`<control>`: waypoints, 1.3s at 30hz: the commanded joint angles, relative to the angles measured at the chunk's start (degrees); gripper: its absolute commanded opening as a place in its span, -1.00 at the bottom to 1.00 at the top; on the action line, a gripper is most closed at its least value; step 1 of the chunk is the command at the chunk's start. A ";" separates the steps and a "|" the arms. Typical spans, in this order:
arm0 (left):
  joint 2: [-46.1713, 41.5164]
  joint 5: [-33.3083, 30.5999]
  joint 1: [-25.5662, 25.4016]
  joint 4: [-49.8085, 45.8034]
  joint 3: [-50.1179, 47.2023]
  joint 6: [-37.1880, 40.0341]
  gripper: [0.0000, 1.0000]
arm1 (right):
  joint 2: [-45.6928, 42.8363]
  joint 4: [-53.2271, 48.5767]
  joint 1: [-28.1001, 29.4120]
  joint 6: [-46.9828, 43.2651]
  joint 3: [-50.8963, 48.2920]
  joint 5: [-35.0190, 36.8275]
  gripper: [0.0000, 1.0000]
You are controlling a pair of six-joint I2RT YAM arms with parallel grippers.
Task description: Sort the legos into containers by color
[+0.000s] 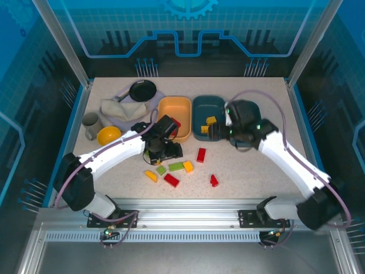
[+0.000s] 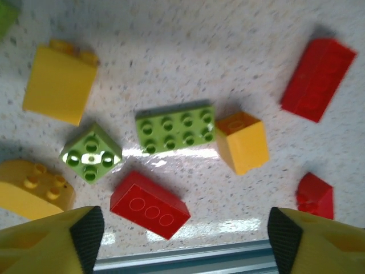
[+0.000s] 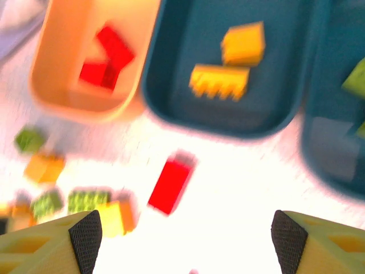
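Left hand (image 2: 182, 234) above studded plastic legos (image 2: 175, 127)

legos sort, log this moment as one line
left gripper: open above loose legos | right gripper: open, empty | orange tray: red bricks | middle teal tray: yellow bricks

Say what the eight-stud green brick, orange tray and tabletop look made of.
Eight-stud green brick: likely hard moulded plastic, glossy; light glints on its studs. Orange tray: seemingly plastic; smooth, single-coloured, rounded rim. Tabletop: pale speckled, perhaps laminate or stone-look; glare shows some sheen.
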 commanded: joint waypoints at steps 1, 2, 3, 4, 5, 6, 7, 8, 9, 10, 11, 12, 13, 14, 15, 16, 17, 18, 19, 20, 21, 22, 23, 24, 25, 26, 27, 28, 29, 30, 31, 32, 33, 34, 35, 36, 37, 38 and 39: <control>-0.19 3.21 -0.13 -4.38 -2.84 -9.89 0.64 | -4.65 1.09 4.99 7.41 -7.92 1.28 0.62; -0.28 5.05 -0.17 -3.12 -4.14 -13.78 0.63 | -6.52 0.85 6.54 8.51 -9.60 1.55 0.62; -0.38 7.29 -0.39 -0.86 -5.58 -18.01 0.63 | -8.51 0.71 7.87 9.30 -11.07 1.51 0.62; -0.36 8.87 -0.78 1.59 -7.06 -22.86 0.61 | -10.49 0.53 8.80 9.80 -12.20 1.13 0.62; -0.33 9.75 -1.07 3.38 -8.07 -26.08 0.60 | -11.99 0.64 9.38 9.97 -14.04 0.28 0.62; -0.06 10.06 -1.62 4.89 -8.73 -29.36 0.59 | -13.36 1.19 9.60 9.77 -15.61 -1.74 0.62; 0.41 9.97 -2.03 5.55 -8.86 -31.46 0.58 | -14.86 2.15 9.68 9.25 -17.06 -4.39 0.62; 0.96 9.65 -2.36 5.48 -8.63 -32.62 0.57 | -15.96 2.92 9.69 8.85 -18.34 -6.29 0.62; 1.60 9.26 -2.65 5.35 -8.43 -33.54 0.56 | -17.12 3.75 9.66 8.35 -19.39 -8.59 0.63; 2.41 9.25 -2.91 5.60 -8.59 -34.51 0.55 | -18.23 4.44 9.71 7.76 -20.43 -10.84 0.63; 3.00 9.25 -3.16 5.90 -8.88 -35.59 0.53 | -18.97 4.65 9.75 7.49 -20.88 -11.93 0.64; 3.54 9.43 -3.62 6.80 -9.38 -36.82 0.50 | -19.82 4.63 9.78 7.31 -21.30 -13.03 0.65; 4.01 9.52 -4.17 7.60 -9.80 -38.10 0.48 | -20.54 4.48 9.82 7.12 -21.57 -13.81 0.65; 4.54 9.60 -4.62 8.39 -10.29 -39.16 0.46 | -21.10 4.32 9.68 7.18 -21.78 -14.22 0.65; 5.20 9.52 -5.18 8.71 -10.44 -39.96 0.45 | -21.72 4.08 9.73 7.19 -21.98 -14.39 0.66; 5.90 9.23 -5.70 8.37 -10.34 -40.50 0.43 | -22.26 3.80 9.72 7.28 -22.10 -14.48 0.65; 6.52 9.12 -6.14 7.91 -10.27 -40.95 0.42 | -22.61 3.56 9.69 7.35 -22.15 -14.40 0.66; 7.00 8.88 -6.54 7.56 -10.27 -41.24 0.40 | -22.90 3.34 9.61 7.44 -22.09 -14.31 0.66; 7.29 8.52 -6.88 7.03 -10.27 -41.37 0.38 | -23.12 3.24 9.63 7.45 -22.09 -14.31 0.66; 7.50 8.15 -7.00 6.80 -10.40 -41.42 0.37 | -23.30 3.24 9.62 7.41 -22.13 -14.39 0.66; 7.60 7.88 -7.01 6.56 -10.56 -41.42 0.35 | -23.38 3.17 9.55 7.37 -22.11 -14.48 0.66; 7.70 7.48 -7.04 6.38 -10.77 -41.59 0.33 | -23.40 3.24 9.49 7.39 -22.17 -14.63 0.66; 7.76 6.96 -7.11 6.19 -10.93 -41.64 0.31 | -23.31 3.24 9.48 7.38 -22.18 -14.74 0.66; 7.86 6.59 -7.25 6.20 -11.17 -41.60 0.29 | -23.26 3.35 9.47 7.37 -22.29 -14.87 0.66; 8.11 6.47 -7.31 6.56 -11.55 -41.60 0.27 | -23.22 3.41 9.40 7.29 -22.39 -14.88 0.66; 8.43 6.37 -7.28 7.17 -11.99 -41.62 0.22 | -23.08 3.38 9.35 7.28 -22.42 -14.97 0.66; 8.85 6.33 -7.32 7.89 -12.34 -41.64 0.17 | -22.96 3.47 9.30 7.20 -22.40 -15.16 0.66; 9.37 6.02 -7.28 8.34 -12.54 -41.46 0.11 | -22.87 3.51 9.29 7.19 -22.35 -15.30 0.66; 9.92 5.66 -7.36 8.80 -12.56 -41.22 0.05 | -22.79 3.44 9.21 7.11 -22.27 -15.35 0.66; 10.34 5.14 -7.31 9.11 -12.50 -40.87 0.02 | -22.69 3.34 9.18 7.11 -22.15 -15.36 0.66; 10.77 4.68 -7.33 9.37 -12.34 -40.63 -0.04 | -22.69 3.25 9.13 7.11 -22.02 -15.36 0.66; 11.10 4.31 -7.30 9.60 -12.23 -40.29 -0.09 | -22.60 3.05 9.12 7.15 -21.78 -15.36 0.66; 11.10 3.97 -7.35 9.63 -12.04 -40.03 -0.15 | -22.60 3.02 8.99 7.19 -21.65 -15.32 0.66; 10.96 3.53 -7.35 9.40 -11.80 -39.77 -0.23 | -22.68 2.85 9.01 7.19 -21.40 -15.20 0.66; 10.35 2.88 -7.43 8.68 -11.47 -39.40 -0.30 | -22.69 2.63 8.92 7.20 -21.05 -15.02 0.65; 9.54 1.90 -7.60 7.93 -11.06 -38.89 -0.36 | -22.74 2.48 8.94 7.19 -20.84 -14.84 0.65; 8.03 0.66 -7.75 6.54 -10.43 -38.27 -0.40 | -22.77 2.29 8.85 7.19 -20.34 -14.52 0.66; 6.53 -0.48 -7.84 4.86 -9.41 -37.36 -0.43 | -22.78 2.11 8.65 7.19 -19.70 -14.19 0.65; 5.06 -1.68 -7.84 2.90 -8.15 -36.45 -0.44 | -22.79 2.01 8.43 7.28 -19.17 -13.91 0.65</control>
